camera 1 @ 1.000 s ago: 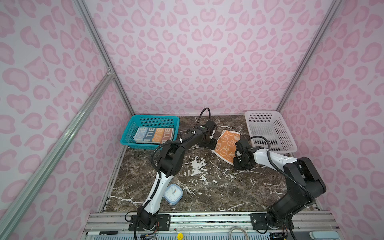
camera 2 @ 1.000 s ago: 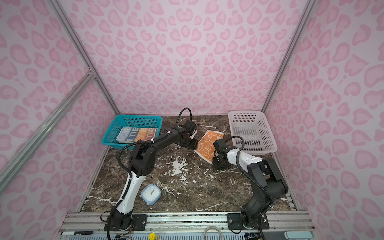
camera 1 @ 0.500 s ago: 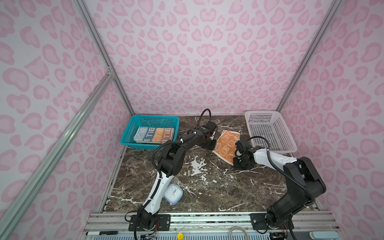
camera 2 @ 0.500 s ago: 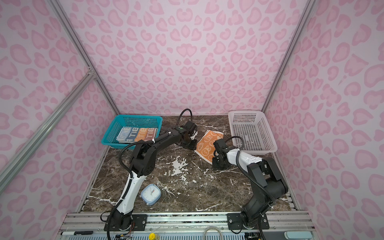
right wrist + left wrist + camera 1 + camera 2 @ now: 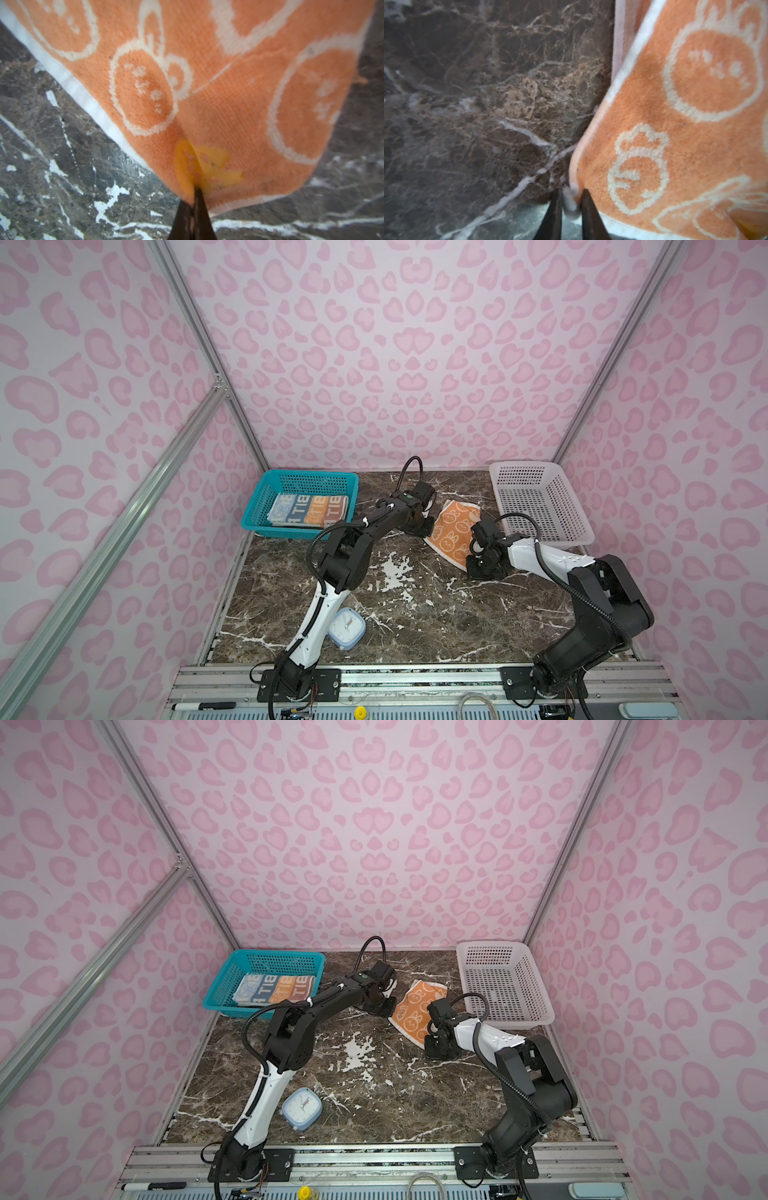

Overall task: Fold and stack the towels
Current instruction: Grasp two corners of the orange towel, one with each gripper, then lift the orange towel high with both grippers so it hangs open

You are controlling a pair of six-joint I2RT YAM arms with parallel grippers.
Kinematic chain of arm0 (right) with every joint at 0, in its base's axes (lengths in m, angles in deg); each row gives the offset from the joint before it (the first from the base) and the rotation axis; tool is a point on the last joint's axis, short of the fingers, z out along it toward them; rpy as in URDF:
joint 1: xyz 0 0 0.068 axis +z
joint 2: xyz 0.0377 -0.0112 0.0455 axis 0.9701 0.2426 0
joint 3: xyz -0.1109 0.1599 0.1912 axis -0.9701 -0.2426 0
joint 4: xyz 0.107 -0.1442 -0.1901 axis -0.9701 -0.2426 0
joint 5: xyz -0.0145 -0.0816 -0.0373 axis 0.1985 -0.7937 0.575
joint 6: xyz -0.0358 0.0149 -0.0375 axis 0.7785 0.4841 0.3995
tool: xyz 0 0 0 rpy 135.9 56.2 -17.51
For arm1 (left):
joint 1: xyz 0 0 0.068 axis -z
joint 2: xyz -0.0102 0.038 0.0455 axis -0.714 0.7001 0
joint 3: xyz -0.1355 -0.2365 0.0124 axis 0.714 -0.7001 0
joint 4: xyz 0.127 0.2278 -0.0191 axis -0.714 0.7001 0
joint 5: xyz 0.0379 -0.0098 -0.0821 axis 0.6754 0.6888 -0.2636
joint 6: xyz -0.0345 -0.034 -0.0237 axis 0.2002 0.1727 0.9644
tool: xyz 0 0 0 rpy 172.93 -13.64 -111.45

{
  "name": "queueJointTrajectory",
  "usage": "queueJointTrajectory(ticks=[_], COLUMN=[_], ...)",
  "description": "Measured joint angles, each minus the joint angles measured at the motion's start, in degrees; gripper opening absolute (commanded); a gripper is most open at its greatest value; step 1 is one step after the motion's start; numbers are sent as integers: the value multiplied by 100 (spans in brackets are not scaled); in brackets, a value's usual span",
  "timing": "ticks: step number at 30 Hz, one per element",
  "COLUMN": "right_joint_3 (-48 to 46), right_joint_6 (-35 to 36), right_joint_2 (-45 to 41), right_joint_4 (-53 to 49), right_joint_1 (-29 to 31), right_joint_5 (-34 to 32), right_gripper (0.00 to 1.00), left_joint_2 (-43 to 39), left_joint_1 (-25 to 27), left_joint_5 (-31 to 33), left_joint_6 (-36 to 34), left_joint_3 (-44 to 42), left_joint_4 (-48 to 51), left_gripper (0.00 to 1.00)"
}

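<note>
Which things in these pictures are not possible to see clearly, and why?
- Both top views: where the left gripper and right gripper meet the orange towel, hidden under their own wrists.
- Teal basket: the striped towel covers anything beneath it.
- Clock, in a top view: the left arm hides one edge; numerals too small.

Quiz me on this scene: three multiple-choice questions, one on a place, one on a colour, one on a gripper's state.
1. The striped towel lies: A in the teal basket; B on the floor; C in a drawer.
2. The rabbit towel is: A green; B orange; C purple.
3. The right gripper is: A wide open; B out of sight; C shut on the rabbit towel.
A, teal mesh surrounds it; B, orange with cream rabbits; C, fabric is pinched between its jaws.
</note>
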State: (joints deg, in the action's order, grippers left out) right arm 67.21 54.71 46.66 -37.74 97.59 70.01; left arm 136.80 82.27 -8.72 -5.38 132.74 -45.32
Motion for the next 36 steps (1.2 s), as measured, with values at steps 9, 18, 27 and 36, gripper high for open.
queueJointTrajectory(ticks=[9, 18, 27, 36], right_joint_3=[103, 1775, 5149, 6658], right_joint_6=[2, 219, 610, 914], right_joint_2=[-48, -94, 699, 848], right_joint_4=[-33, -680, -1475, -1768], right_joint_1=[0, -59, -138, -175], right_joint_5=[0, 4, 282, 415], right_gripper=[0, 0, 0, 0], left_joint_2=[39, -11, -271, -1888], left_joint_1=[-15, -605, -1333, -1762], left_joint_5=[-50, -365, -927, -723], left_joint_6=[63, 350, 796, 955], left_joint_3=[39, 229, 1504, 1810], left_joint_4=[-162, 105, 125, 153], left_gripper=[3, 3, 3, 3])
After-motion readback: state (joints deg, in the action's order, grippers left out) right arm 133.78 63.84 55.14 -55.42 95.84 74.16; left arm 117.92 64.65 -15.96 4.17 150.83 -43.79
